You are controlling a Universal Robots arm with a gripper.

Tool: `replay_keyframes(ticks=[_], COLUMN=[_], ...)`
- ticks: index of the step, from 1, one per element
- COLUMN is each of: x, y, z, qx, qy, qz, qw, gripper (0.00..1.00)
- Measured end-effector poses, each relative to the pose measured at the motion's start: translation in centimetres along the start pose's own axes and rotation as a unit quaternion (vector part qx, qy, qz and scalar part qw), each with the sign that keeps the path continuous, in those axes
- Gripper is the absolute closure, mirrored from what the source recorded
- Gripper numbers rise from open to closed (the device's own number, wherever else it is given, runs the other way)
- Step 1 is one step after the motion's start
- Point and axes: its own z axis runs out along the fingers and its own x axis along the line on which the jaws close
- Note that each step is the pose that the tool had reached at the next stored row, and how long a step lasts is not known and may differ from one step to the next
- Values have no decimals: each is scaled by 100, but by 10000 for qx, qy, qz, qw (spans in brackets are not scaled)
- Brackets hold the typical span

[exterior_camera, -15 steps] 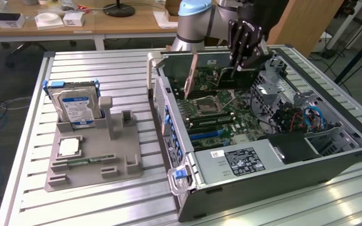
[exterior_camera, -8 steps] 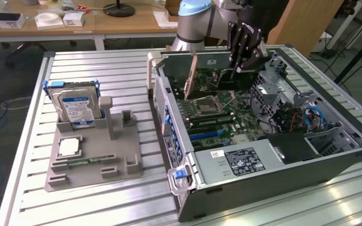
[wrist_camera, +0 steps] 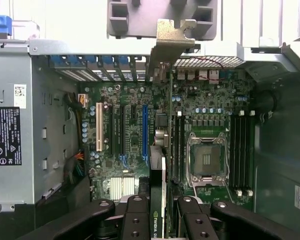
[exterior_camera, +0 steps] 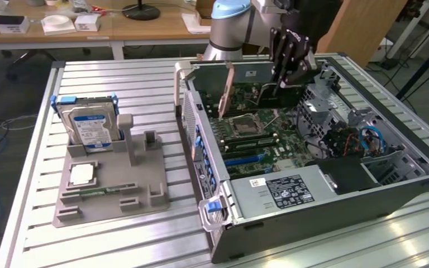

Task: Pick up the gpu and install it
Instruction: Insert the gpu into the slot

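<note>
In the wrist view, the gripper (wrist_camera: 159, 210) is nearest the camera. Its black fingers (wrist_camera: 136, 216) are clamped on either side of the gpu (wrist_camera: 159, 172), which is seen edge-on, with a green-lettered label between the jaws. The card runs away from the camera over the motherboard (wrist_camera: 125, 135). Its silvery end bracket (wrist_camera: 171, 42) reaches the perforated rear wall of the case. The long blue slot (wrist_camera: 144, 130) lies on one side of the card and the open processor socket (wrist_camera: 206, 161) on the other. Whether the card's edge sits in a slot cannot be told. The power supply (wrist_camera: 12, 135), with its black label, fills the bay beyond the white slot (wrist_camera: 98, 127).

In the exterior view, the open computer case (exterior_camera: 334, 218) lies on its side in the right half of the frame, on a slatted metal table (exterior_camera: 125, 72). In the upper middle of the frame the arm comes down into the case, with the gripper (exterior_camera: 283, 82) closed on the gpu (exterior_camera: 248, 75). The card stands upright on its long edge above the board at the far end of the case.

At the exterior view's left a grey holder (exterior_camera: 110, 195) carries the hard drive (exterior_camera: 91, 127) standing on end. A narrow green memory stick (exterior_camera: 106, 191) lies flat near the holder's front
</note>
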Motion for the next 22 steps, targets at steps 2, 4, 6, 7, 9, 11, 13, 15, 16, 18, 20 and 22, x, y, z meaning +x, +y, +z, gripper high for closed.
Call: replay_keyframes(ticks=[2, 4, 6, 7, 9, 11, 13, 15, 16, 18, 20, 22], x=[0, 1, 1, 1, 1, 2, 2, 2, 3, 3, 3, 3], y=[0, -1, -1, -1, -1, -2, -3, -3, -3, -5, -4, -3], z=[8, 20, 33, 40, 55, 72, 89, 104, 111, 126, 128, 128], qx=[0, 0, 0, 0, -1, 0, 8, 31, 43, 53, 53, 53], qy=[0, 0, 0, 1, 1, 1, 1, 1, 1, 2, 3, 3], qz=[0, -1, -4, -6, -12, -26, -53, -73, -83, -101, -101, -101], qw=[10000, 10000, 10000, 10000, 10000, 10000, 10000, 10000, 10000, 9999, 9999, 9999], gripper=[74, 74, 74, 74, 74, 74, 74, 74, 74, 74, 74, 74])
